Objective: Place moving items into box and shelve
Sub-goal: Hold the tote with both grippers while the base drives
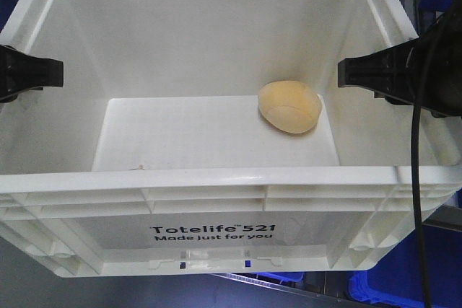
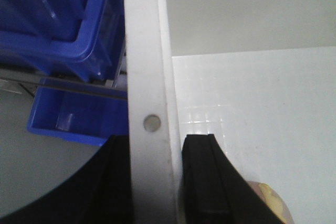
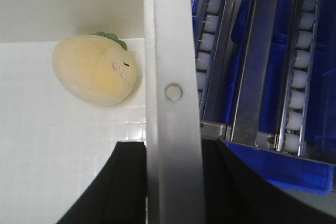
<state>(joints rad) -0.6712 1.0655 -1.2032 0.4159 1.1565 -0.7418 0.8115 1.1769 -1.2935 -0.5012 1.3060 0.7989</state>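
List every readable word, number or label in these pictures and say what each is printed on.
"Totelife 521": black print on the front wall of the white box, front view.
"Made just for you": smaller black line right under it, same wall.
A tiny mark after "Totelife" is too small to read.
Both wrist views show no text.

In the front view the white tote [image 1: 216, 207] overruns the frame at both sides, and its near wall hides part of its floor. There the plush toy [image 1: 289, 106] shows only a plain back; face and leaf are turned away. The left wrist view cuts the toy [image 2: 270, 203] to a sliver at the bottom edge. Both wrist views crop the black jaws at the lower edge.
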